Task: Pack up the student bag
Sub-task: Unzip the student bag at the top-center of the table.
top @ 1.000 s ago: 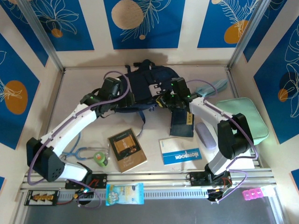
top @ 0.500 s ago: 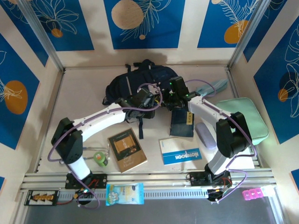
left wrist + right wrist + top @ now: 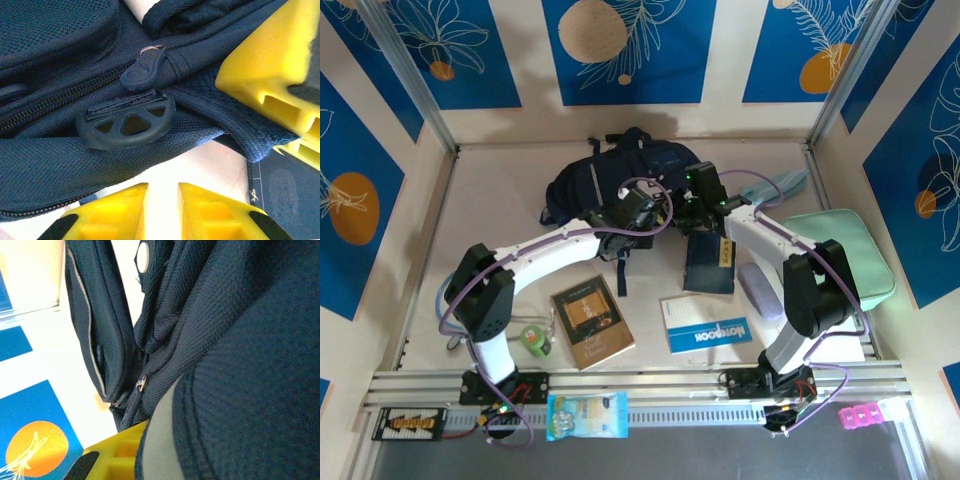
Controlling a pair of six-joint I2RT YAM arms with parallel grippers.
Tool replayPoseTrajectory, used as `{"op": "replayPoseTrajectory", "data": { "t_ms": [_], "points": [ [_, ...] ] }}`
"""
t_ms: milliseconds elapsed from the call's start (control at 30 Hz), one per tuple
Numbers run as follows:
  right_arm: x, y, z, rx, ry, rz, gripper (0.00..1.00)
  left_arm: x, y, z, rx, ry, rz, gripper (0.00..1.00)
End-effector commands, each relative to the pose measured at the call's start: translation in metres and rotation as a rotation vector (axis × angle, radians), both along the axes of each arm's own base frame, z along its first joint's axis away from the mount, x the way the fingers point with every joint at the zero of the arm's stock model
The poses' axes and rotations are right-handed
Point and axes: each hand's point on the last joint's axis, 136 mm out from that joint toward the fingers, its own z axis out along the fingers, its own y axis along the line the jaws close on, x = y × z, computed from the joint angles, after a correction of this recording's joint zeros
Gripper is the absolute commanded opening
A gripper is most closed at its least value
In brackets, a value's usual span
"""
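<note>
From its base at the near rail (image 3: 650,378), the left arm is folding up to a raised elbow, then stretching its white forearm far and rightward. This is bringing the left claw (image 3: 650,214) to the near edge of the student bag (image 3: 610,180). Its yellow fingers (image 3: 115,210) are standing almost together, with a slim gap of bare surface (image 3: 490,200) showing between them and nothing gripped. A zip pull (image 3: 142,70) is lying just beyond them.

The right arm is rising to a high elbow and reaching far and leftward. The right claw (image 3: 682,213) is sitting closed at the bag's near right corner, close beside the left one. Bag fabric is pressing against its finger (image 3: 112,455), and I cannot tell whether a fold is pinched.

A brown book (image 3: 592,320) and a notebook (image 3: 706,325) are lying between the bases and the bag. A dark flat folder (image 3: 708,265) is lying under the right forearm. Left of the bag the surface is running open. On the right, a mint-green zip case (image 3: 840,255) is crowding the edge.

The bag is lying at the far middle, its long axis running left to right. One strap is trailing nearward.
</note>
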Motion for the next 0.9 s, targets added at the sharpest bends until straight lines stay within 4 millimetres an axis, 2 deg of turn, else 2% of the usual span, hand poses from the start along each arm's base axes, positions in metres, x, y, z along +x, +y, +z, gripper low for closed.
{"op": "replayPoseTrajectory", "data": {
  "t_ms": [0,233,567,733,867],
  "points": [
    [0.006,0.019,0.062,0.185,-0.103,0.068,0.00,0.012,-0.004,0.009,0.008,-0.043,0.015,0.21],
    [0.004,0.021,0.076,0.236,-0.104,0.082,0.00,0.021,0.000,0.017,0.046,-0.074,0.048,0.19],
    [0.009,0.020,0.084,0.273,-0.105,0.077,0.00,0.035,0.011,0.033,0.111,-0.154,0.088,0.23],
    [0.008,0.021,0.090,0.262,-0.117,0.092,0.00,0.041,0.019,0.041,0.145,-0.198,0.114,0.21],
    [0.008,0.022,0.091,0.261,-0.116,0.094,0.00,0.042,0.015,0.041,0.135,-0.201,0.104,0.18]
  ]
}}
